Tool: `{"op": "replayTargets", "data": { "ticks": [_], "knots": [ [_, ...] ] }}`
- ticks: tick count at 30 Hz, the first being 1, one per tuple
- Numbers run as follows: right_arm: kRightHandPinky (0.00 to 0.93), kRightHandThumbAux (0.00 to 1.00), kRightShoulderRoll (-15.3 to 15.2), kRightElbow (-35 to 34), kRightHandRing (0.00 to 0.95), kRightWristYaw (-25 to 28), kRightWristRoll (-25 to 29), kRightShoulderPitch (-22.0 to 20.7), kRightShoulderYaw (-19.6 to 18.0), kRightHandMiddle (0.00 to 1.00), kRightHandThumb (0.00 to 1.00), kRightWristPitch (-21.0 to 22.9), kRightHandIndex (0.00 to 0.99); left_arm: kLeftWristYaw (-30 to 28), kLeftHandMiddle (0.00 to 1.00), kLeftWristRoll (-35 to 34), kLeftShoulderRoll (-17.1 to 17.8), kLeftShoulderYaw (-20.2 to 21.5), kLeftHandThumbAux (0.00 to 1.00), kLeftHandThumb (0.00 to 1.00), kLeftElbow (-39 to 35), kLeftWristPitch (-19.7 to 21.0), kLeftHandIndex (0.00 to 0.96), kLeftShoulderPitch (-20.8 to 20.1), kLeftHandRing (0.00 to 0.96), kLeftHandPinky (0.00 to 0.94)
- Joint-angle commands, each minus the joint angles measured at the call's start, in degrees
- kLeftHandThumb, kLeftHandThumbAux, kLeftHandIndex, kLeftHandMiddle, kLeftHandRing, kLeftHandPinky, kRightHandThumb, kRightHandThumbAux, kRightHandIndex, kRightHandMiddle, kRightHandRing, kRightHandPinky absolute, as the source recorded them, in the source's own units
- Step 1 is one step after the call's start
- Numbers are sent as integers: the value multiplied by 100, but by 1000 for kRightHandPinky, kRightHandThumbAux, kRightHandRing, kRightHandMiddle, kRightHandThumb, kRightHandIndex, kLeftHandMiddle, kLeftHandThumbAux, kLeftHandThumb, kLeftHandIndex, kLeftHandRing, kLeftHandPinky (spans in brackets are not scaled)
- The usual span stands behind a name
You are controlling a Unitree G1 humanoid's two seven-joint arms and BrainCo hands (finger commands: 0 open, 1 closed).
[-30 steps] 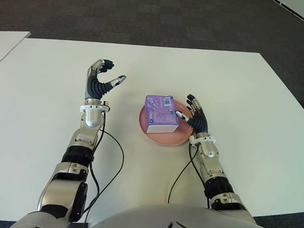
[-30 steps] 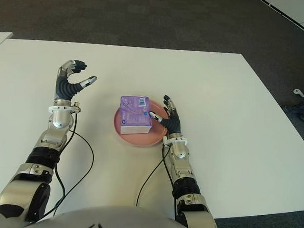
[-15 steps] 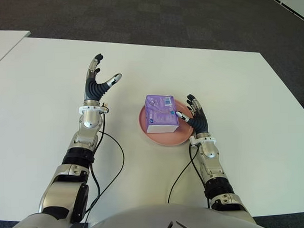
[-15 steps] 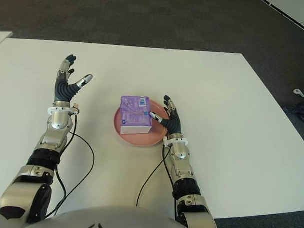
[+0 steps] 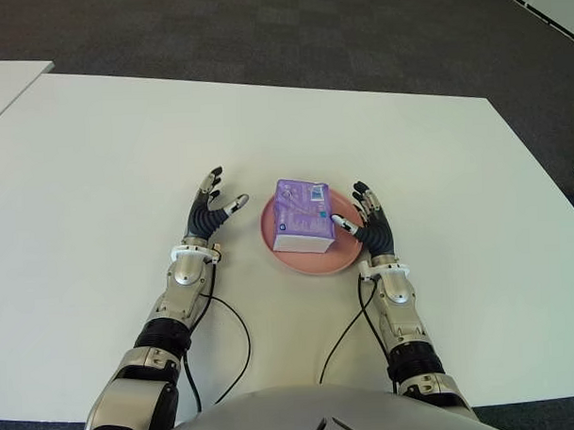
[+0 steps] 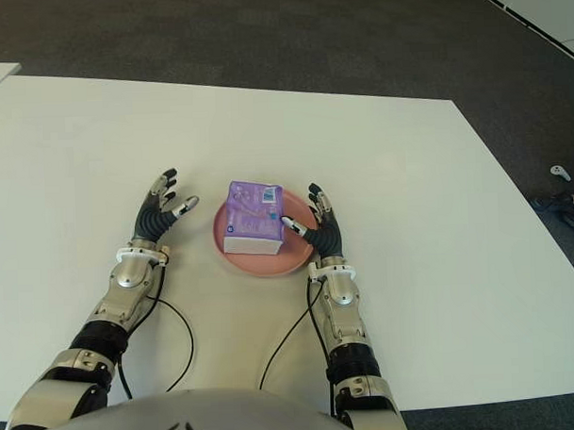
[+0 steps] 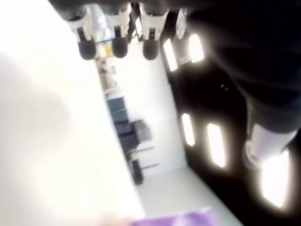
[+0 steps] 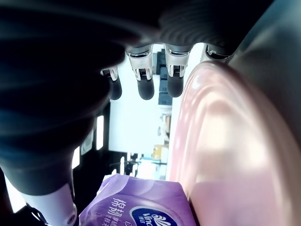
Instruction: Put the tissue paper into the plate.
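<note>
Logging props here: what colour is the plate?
Pink; the plate shows best in the left eye view.

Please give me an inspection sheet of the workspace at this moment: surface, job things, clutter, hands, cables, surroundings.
Surface: white table, bare apart from the items below.
Job's things: purple tissue pack lies in the pink plate.
Clutter: nothing seen.
Hands: left hand just left of the plate, fingers spread, holding nothing; right hand at the plate's right rim, fingers open, not gripping the pack.
Cables: a black cable loops over the table by each forearm.
Surroundings: dark carpet floor; corner of a second white table at far left.
</note>
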Motion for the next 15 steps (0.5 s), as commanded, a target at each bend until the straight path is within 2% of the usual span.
{"op": "replayTargets", "data": {
  "ticks": [1, 5, 11, 15],
  "knots": [
    [29, 756, 25, 241, 4, 33, -6, 391, 37, 33, 0, 367, 17, -303, 30, 22, 179, -50, 583, 0, 370, 16, 8, 53, 13, 1],
    [24, 745, 6, 189, 3, 44, -16, 417, 46, 34, 0, 405, 16, -396, 23, 33, 189, -80, 582, 0, 406, 13, 2, 86, 6, 0],
    [19, 736, -18, 156, 0, 81, 0, 447, 41, 33, 0, 438, 15, -484, 4, 132, 263, -200, 580, 0, 474, -404, 0, 365, 0, 0],
    [16, 735, -37, 181, 0, 106, 19, 445, 16, 32, 0, 445, 14, -412, 1, 195, 274, -248, 578, 0, 645, -612, 0, 358, 0, 0]
  ]
}}
